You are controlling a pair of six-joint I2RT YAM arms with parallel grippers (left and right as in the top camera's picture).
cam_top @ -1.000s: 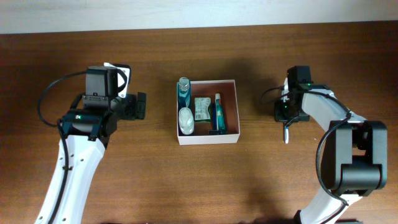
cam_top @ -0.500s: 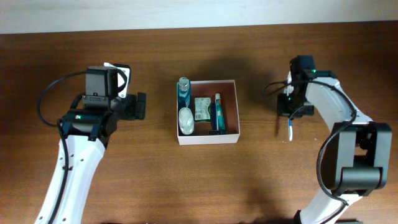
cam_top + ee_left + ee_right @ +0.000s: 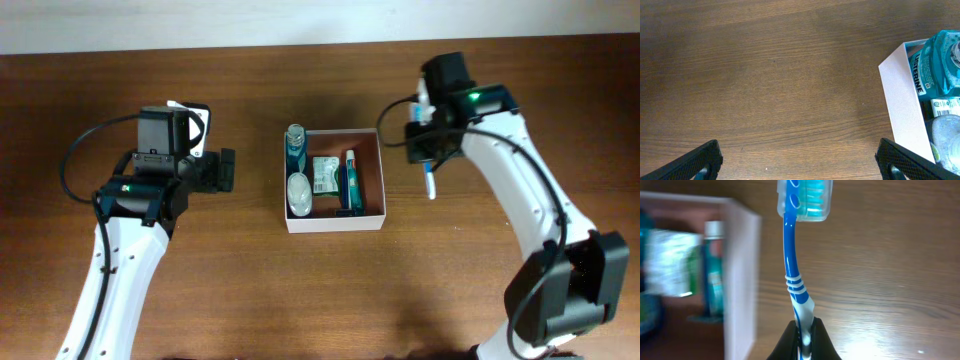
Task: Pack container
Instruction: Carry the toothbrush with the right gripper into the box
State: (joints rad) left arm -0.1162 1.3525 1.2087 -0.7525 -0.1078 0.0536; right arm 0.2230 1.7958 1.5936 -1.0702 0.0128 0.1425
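The tabletop (image 3: pixel 765 75) is brown wood with fine lines in it and a soft shine. The container (image 3: pixel 902 100) has thin white walls that look like matt card. The toothbrush (image 3: pixel 792 270) is smooth, shiny blue and white plastic, with a clear plastic cap (image 3: pixel 805 200). The mouthwash bottle (image 3: pixel 937 65) is shiny, see-through blue-green plastic.

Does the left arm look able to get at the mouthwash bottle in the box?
Probably yes: the left hand is open and empty, with only bare table between it and the bottle at the box edge.
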